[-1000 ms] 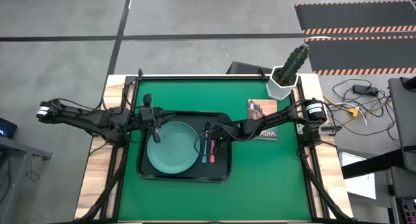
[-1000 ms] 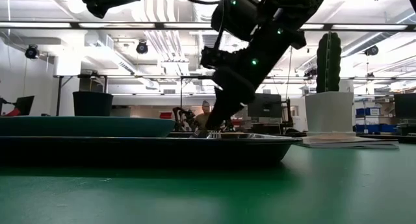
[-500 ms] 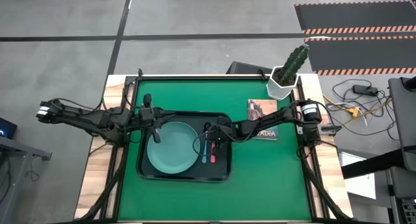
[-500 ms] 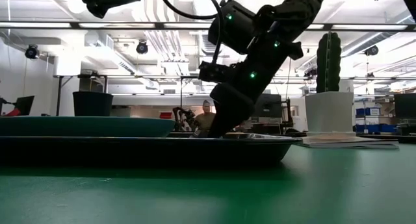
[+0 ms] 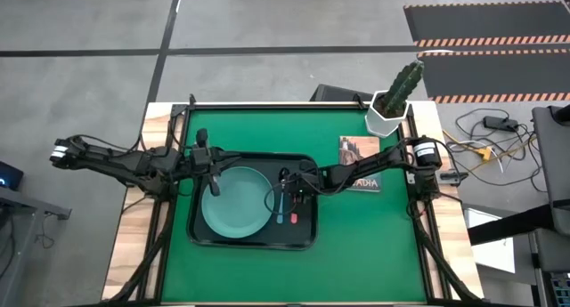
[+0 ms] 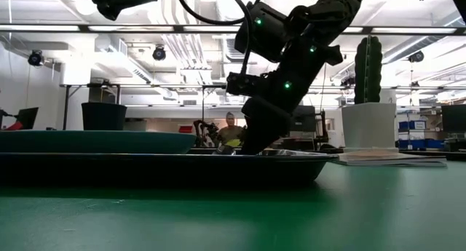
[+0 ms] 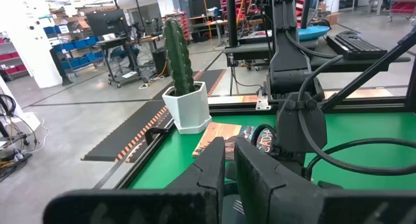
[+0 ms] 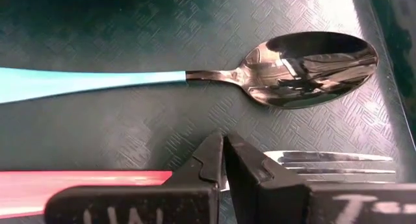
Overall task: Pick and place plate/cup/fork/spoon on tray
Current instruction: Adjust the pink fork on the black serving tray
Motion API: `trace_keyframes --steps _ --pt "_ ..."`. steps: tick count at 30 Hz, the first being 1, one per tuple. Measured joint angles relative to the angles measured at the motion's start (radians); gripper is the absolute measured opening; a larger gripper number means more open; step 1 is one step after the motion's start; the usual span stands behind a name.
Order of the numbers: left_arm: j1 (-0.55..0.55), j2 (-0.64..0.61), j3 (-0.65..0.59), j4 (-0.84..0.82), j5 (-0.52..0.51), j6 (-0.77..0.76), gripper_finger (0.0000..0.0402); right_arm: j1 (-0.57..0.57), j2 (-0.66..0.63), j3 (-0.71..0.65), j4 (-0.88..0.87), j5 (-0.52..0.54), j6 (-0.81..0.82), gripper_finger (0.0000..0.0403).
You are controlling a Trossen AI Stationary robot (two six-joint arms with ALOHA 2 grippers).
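Observation:
The black tray (image 5: 252, 246) lies on the green mat and holds the teal plate (image 5: 233, 205). The blue-handled spoon (image 5: 280, 205) and the pink-handled fork (image 5: 292, 215) lie side by side on the tray, right of the plate. In the right wrist view the spoon (image 8: 305, 52) lies flat beside the fork (image 8: 325, 162). My right gripper (image 5: 289, 187) is down at the fork, shut. My left gripper (image 5: 213, 184) hovers shut and empty over the plate's far left rim. A dark bin (image 6: 103, 116) shows behind the plate (image 6: 95, 140) in the low view. My right gripper is shut at the fork's thin metal neck (image 8: 273, 160), between the pink handle (image 8: 78, 185) and the tines. The fingertips (image 8: 211, 152) hide the place of contact. The fingers come slanting down from the table's right and lie across the fork, which lies flat on the tray.
A cactus in a white pot (image 5: 392, 107) stands at the table's far right corner. A printed booklet (image 5: 359, 165) lies right of the tray under my right arm. Bare green mat (image 5: 356, 245) spreads near and right of the tray. A person is in the room beyond (image 6: 231, 127).
My right gripper has shifted a little toward the table's right edge, low over the tray and still shut, while its arm's elbow has drawn in toward the table. The fork has stayed low on the tray beside the spoon.

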Motion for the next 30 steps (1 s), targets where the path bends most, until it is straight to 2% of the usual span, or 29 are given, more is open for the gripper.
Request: trace_keyframes --steps 10,16,30 --pt "0.000 0.000 0.000 0.000 0.000 0.000 0.0017 0.004 -0.007 0.016 -0.025 -0.004 -0.019 0.0009" --pt "0.000 0.000 0.000 0.000 0.000 0.000 0.0017 0.043 -0.009 0.036 -0.025 -0.054 -0.006 0.0009" --pt "0.000 0.000 0.000 0.000 0.000 0.000 0.0017 0.102 -0.010 0.028 -0.098 -0.051 0.051 0.0009"
